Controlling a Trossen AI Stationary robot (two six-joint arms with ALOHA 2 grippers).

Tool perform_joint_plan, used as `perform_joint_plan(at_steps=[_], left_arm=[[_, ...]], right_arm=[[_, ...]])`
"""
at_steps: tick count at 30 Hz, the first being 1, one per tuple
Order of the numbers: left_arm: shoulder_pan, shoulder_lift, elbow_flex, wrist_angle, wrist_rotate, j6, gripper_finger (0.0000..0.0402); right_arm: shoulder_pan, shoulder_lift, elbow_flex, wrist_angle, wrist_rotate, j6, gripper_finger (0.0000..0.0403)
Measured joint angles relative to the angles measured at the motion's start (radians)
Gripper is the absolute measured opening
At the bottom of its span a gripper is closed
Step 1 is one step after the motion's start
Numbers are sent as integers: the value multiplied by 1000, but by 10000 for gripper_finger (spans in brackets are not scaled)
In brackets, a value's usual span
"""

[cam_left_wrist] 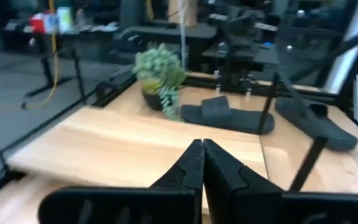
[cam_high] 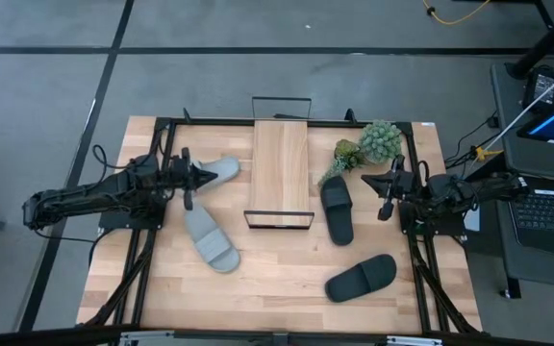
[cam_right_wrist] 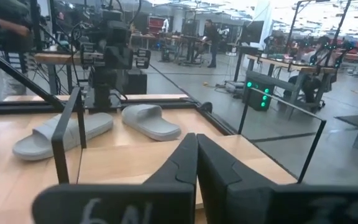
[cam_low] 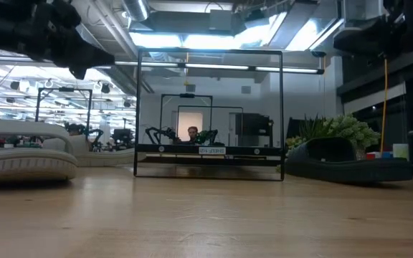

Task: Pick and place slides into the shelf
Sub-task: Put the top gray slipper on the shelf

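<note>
The shelf, a light wood plank on a black wire frame, stands mid-table. One grey slide lies left of it and a second grey slide lies nearer. A black slide lies right of the shelf, and another black slide lies toward the near edge. My left gripper is shut and raised, beside the farther grey slide. My right gripper is shut and raised, right of the nearer-to-shelf black slide. In the wrist views, both the left gripper and the right gripper point across the plank.
A green potted plant stands at the far right, beside the shelf and close to my right gripper. Black rails frame the table's edges. Bare wood lies between the shelf and the near edge. People show in the room beyond.
</note>
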Motion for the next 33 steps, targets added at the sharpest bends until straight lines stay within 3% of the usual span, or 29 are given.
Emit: perform_joint_plan(at_steps=[12, 20, 25, 28, 33], left_arm=[[0, -3, 11, 9, -258, -22, 0], [0, -3, 105, -13, -258, -108, 34], [0, 12, 218, -206, -368, -163, 80], [0, 28, 287, -373, -423, -339, 103], [0, 47, 392, -583, -346, -595, 126]], right_arm=[[0, 0, 0, -10, 0, 21, 9], [0, 0, 0, -14, 0, 20, 9], [0, 0, 0, -15, 0, 20, 10], [0, 0, 0, -15, 0, 21, 10], [0, 0, 0, -17, 1, 47, 10]])
